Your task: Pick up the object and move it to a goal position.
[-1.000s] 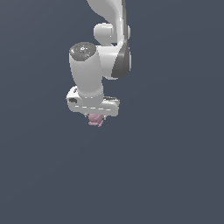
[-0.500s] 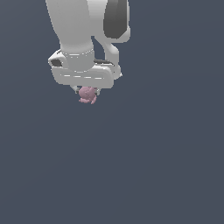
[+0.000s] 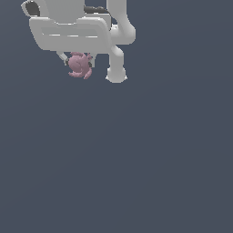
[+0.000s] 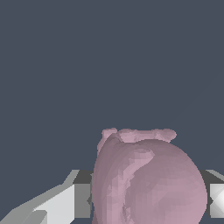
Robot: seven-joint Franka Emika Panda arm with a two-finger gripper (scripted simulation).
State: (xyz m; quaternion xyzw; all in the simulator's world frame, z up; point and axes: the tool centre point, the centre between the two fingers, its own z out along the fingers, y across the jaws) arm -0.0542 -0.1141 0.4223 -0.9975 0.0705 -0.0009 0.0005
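Near the top of the exterior view, toward that view's left, we see the white arm [image 3: 73, 27] filling the upper edge, with our hand [image 3: 79, 63] hanging beneath its broad body. The hand is closed on the object [image 3: 80, 66], a small dusty-pink lump with knobby protrusions that pokes out below the white housing. One thin finger [image 3: 62, 57] shows just beside the object on the exterior view's left. A rounded white stub of the arm [image 3: 116, 73] sits near it on the exterior view's right. Everything else is plain dark slate background.

From the wrist view, we see the object [image 4: 148, 179] very large and close, its knobs along its upper edge. It sits between two pale fingers [image 4: 65, 203], with dark pads pressed against each of its sides.
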